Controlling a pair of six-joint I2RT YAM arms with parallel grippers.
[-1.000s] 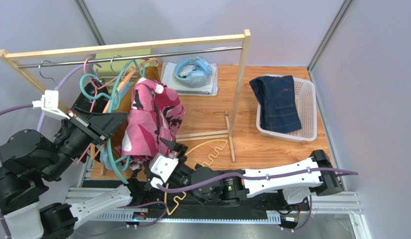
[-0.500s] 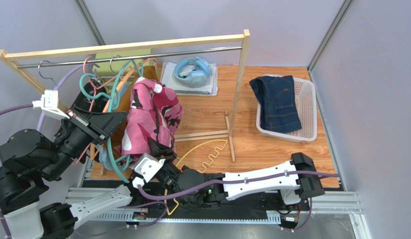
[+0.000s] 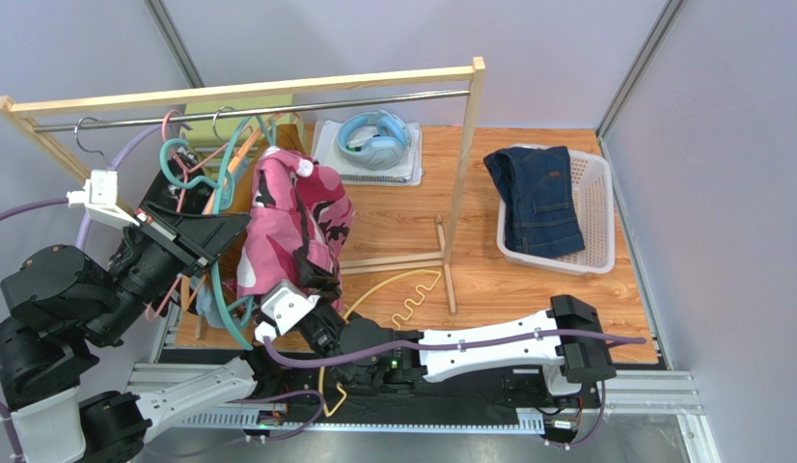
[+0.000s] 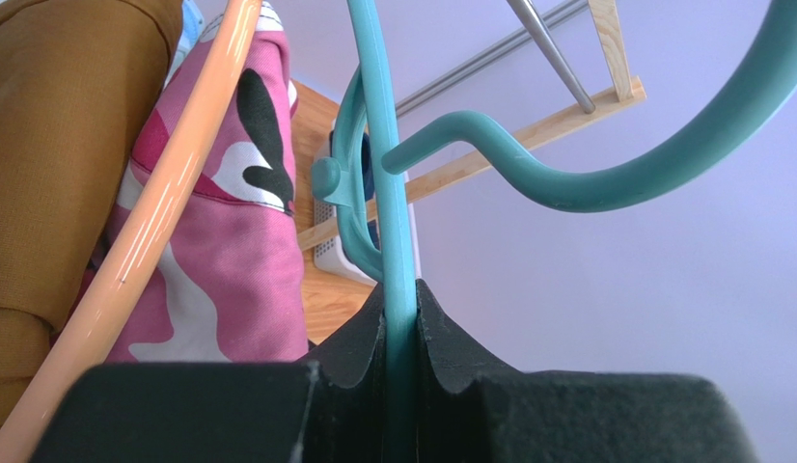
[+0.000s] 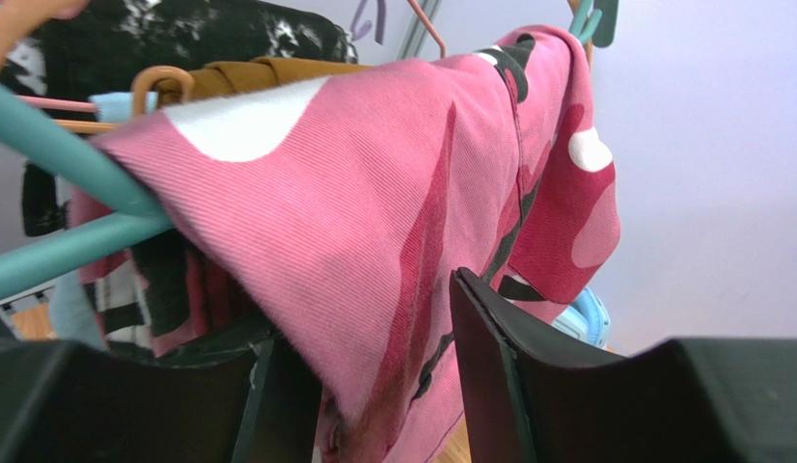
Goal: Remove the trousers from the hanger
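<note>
Over the wooden bench [image 3: 528, 280] the clothes rack [image 3: 277, 87] is standing, and the left jaws are clenching a teal hanger [image 4: 378, 145] near the rack's middle, below its rail. The pink floral trousers [image 3: 291, 227] are draping over that hanger in front of the rack, and the right jaws are closing on their lower hem. The dark navy trousers [image 3: 539, 198] are lying in a white basket [image 3: 597, 183] to the right of the rack.

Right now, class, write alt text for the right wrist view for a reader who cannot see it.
Pink patterned trousers drape over a teal hanger, their lower edge hanging between the jaws of the right gripper. Mustard-brown cloth shows behind.
</note>
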